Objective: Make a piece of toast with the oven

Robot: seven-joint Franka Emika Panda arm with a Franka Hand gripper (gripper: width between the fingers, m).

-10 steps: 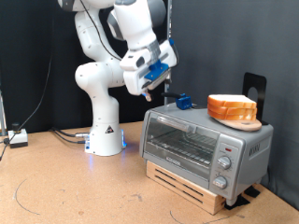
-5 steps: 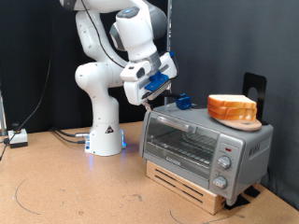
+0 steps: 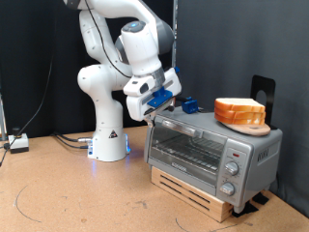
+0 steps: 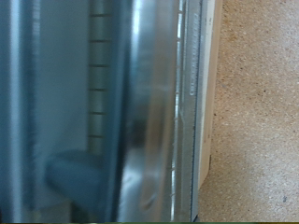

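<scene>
Above the oven [image 3: 212, 145] door's top corner, your gripper [image 3: 154, 109] is hovering, jaws open; probably aim squarely for the handle [image 4: 84, 173].

Oven [image 3: 212, 150]: brushed silver metal, satin sheen, with a glossy glass door; its knobs [image 3: 230, 178] look like shiny metal or chromed plastic. Toast [image 3: 238, 109], farther along the oven top from the gripper [image 3: 154, 105]: matt, porous crust, on a smooth tan wooden dish [image 3: 245, 125]. Wooden slat base [image 3: 198, 191] under the oven, pale and unfinished. Arm [image 3: 106, 87]: glossy white plastic shell. Table [image 3: 68, 198] below the gripper: matt brown board, fine-grained. In the wrist view, polished metal [image 4: 154, 112] streaked with reflections beside speckled particleboard [image 4: 257, 103].
</scene>
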